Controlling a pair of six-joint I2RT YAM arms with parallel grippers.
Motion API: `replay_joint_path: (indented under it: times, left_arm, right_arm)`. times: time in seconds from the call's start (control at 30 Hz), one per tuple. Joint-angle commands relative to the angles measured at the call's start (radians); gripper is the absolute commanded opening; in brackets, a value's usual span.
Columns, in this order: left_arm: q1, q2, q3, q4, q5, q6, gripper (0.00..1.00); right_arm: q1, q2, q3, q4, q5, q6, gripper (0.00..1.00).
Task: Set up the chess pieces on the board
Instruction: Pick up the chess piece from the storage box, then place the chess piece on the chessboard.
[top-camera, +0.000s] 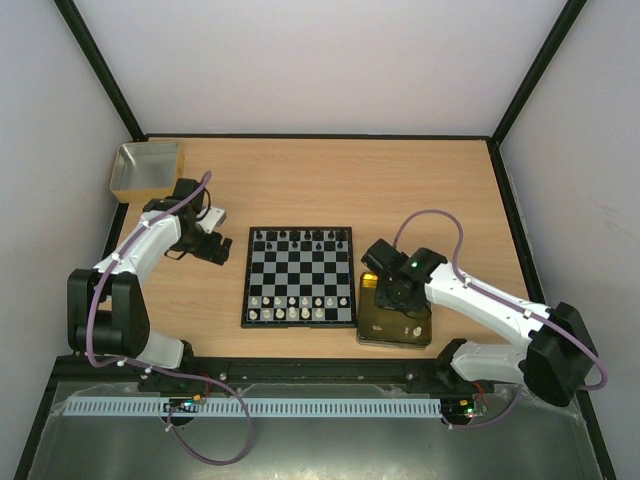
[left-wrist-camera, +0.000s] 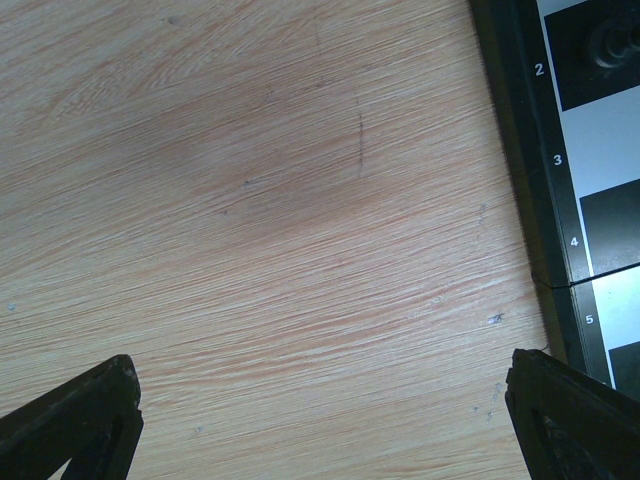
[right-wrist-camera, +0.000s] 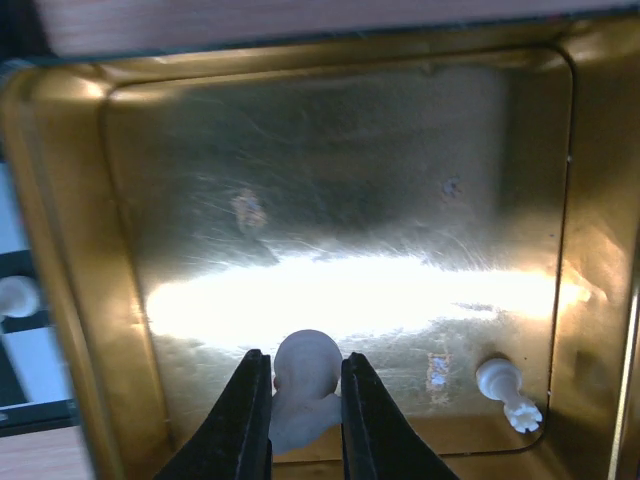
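Right, biggest first: the pale wood-grain table (top-camera: 420, 190) carries the small square black-and-white chequered board (top-camera: 299, 275) at centre, w/ white chess pieces along its near rows & black ones along the far edge; a yellowish square box (top-camera: 140, 188) sits at the far-left corner, well apart; a shiny gold rectangular metal tray (right-wrist-camera: 60, 250) lies just beside the board's right edge. Left gripper (left-wrist-camera: 325, 410) hangs over bare table beside the board's numbered border, jaws spread wide, holding nothing. Right gripper (right-wrist-camera: 305, 395) is up off the tray floor, fingers clenched on a white round-headed pawn-like piece (right-wrist-camera: 305, 355) close to one tray wall; a second small white piece (right-wrist-camera: 508, 392) lies in the corner to its right. Step in hand, as I read it: lift-out; go straight up til clear of the tray wall, no sideways drag; the grip looks to sit at the neck, so move slow to stop it pivoting; then across to a vacant near-row square, base flat on the board before letting go.
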Motion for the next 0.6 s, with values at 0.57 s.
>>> replay_joint_path:
  times: [0.57]
  left_arm:
    - [0.006,-0.008,0.004,-0.004,0.009,-0.012,0.99]
  right_arm:
    - [0.261,0.316,0.308,0.04,-0.081,-0.01,0.11]
